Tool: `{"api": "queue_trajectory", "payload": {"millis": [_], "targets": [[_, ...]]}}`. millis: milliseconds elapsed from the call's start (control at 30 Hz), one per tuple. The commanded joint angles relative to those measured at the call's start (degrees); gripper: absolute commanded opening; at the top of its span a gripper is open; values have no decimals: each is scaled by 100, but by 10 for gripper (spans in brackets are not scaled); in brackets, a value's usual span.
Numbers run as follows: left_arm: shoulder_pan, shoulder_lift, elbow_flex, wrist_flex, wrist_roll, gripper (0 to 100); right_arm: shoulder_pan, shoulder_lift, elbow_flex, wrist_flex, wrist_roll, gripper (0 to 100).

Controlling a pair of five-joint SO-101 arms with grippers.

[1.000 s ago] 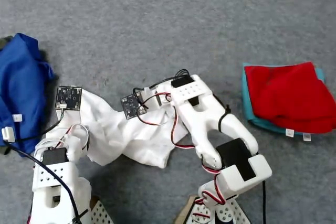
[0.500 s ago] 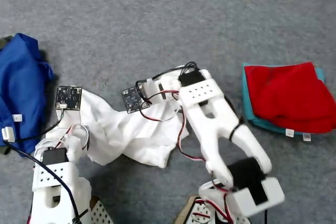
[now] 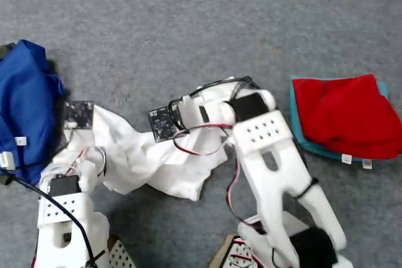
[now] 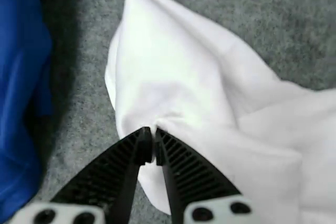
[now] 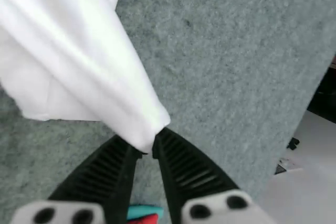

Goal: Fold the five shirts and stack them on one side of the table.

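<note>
Each arm has pinched one end of the white shirt (image 3: 157, 161), which sags crumpled on the grey table (image 3: 188, 36) between them. The left gripper (image 4: 153, 139) is clamped almost closed on a fold of cloth that fans out ahead of its tips. The right gripper (image 5: 148, 142) nips a corner likewise. I'd guess they hold opposite ends to stretch it flat for folding. Beyond the right jaws the red shirt (image 3: 342, 114) lies stacked on a teal shirt (image 3: 298, 136). The blue shirt (image 3: 25, 105) waits beside the left jaws, seemingly unfolded.
</note>
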Motion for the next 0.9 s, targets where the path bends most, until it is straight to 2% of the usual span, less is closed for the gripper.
{"api": "queue_trajectory", "payload": {"millis": [0, 133, 367, 500, 633, 733, 867], "targets": [[132, -22, -1116, 475, 316, 18, 75, -637, -523, 554, -220, 4], [510, -22, -1978, 1064, 369, 18, 66, -945, -884, 1108, -484, 4], [554, 620, -2462, 1116, 607, 18, -66, -1051, -1420, 1820, -1046, 4], [554, 1402, -2470, 1081, 607, 18, -488, -1051, -980, 2092, -1389, 4], [369, 1903, -2374, 1064, 607, 18, -725, -1051, 171, 1415, -1644, 4], [9, 2000, -2198, 686, 589, 18, -716, -1077, 1147, 695, -1662, 4], [-273, 2053, -1785, 229, 563, 18, -708, -1086, 1754, 501, -1653, 4]]}}
